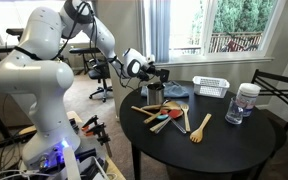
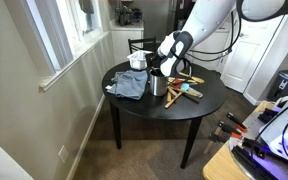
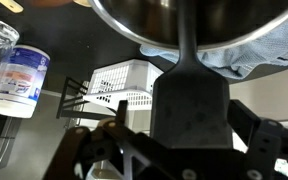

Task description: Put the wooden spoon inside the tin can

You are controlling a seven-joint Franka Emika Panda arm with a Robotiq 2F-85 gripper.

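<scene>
- Your arm (image 1: 99, 40) reaches out from the base with the wrist tipped down over the tabletop (image 1: 224, 140), near its 10 o'clock edge.
- The end effector (image 1: 154, 78) hangs just above the tin can (image 1: 154, 94).
- In the wrist view a dark utensil (image 3: 189, 100) stands between the fingers (image 3: 109, 150), its thin stem running to the can at 12 o'clock. The fingers are open and don't clamp it.
- A wooden spoon (image 1: 199, 128) lies on the tabletop at the can's 4 o'clock.

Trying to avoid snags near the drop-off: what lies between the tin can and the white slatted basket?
A crumpled blue-grey cloth lies on the table between the tin can and the white slatted basket; this shows in an exterior view.
</scene>
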